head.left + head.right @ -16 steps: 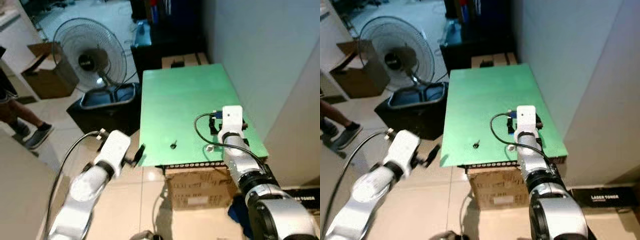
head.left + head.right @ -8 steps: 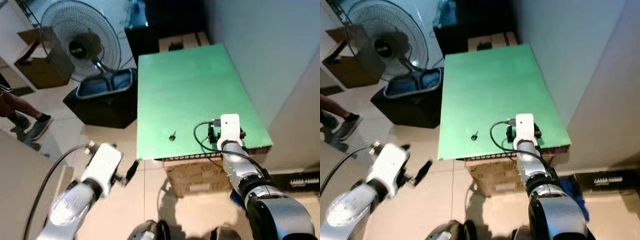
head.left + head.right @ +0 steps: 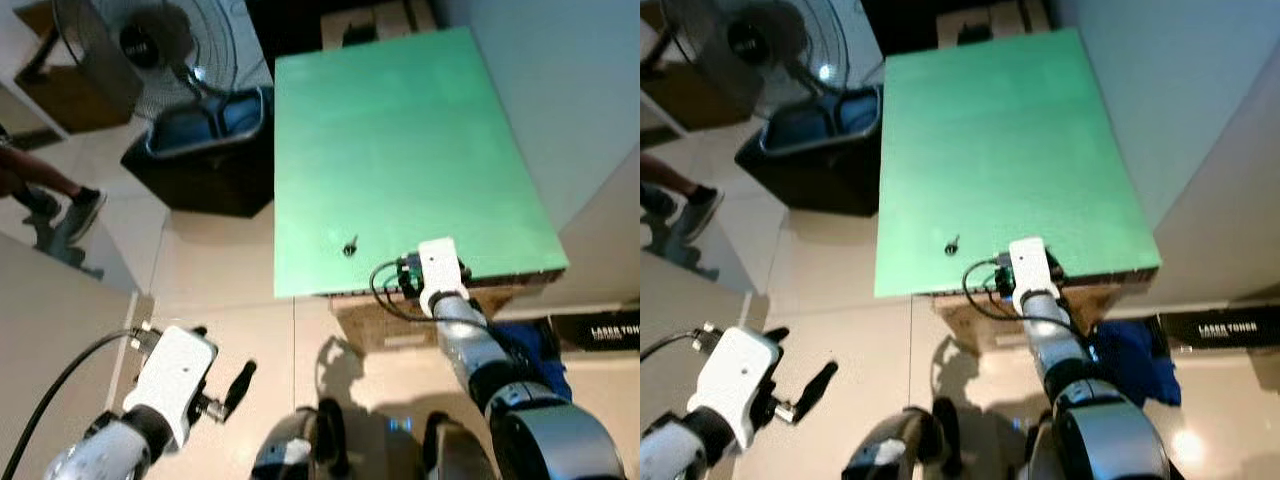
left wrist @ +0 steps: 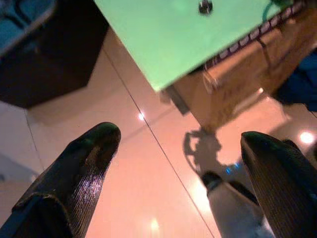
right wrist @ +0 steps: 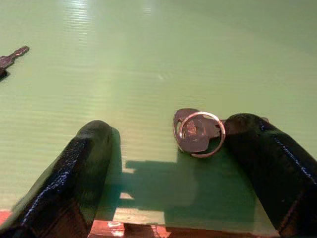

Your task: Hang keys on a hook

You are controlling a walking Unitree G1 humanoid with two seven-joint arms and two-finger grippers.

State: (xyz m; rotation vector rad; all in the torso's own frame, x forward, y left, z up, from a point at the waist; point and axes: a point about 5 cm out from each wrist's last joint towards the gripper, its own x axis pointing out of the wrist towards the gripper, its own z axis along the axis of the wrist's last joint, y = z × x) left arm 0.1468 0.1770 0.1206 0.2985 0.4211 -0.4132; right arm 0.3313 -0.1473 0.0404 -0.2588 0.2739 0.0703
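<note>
The right gripper (image 5: 168, 163) has its jaws spread wide just above the near edge of the green surface (image 3: 400, 150), and the keys (image 5: 198, 131) on their metal ring lie flat between them, close against one finger (image 5: 267, 158). Farther out on the green, a single dark key (image 3: 349, 245) lies apart. The left gripper (image 4: 178, 163), jaws also spread, hangs over the tiled floor (image 4: 148, 188) beside a cardboard box (image 4: 237, 84).

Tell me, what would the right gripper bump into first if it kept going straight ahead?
Probably the dark key with a metal ring lying between the open right gripper fingers on the green corrugated board.
</note>
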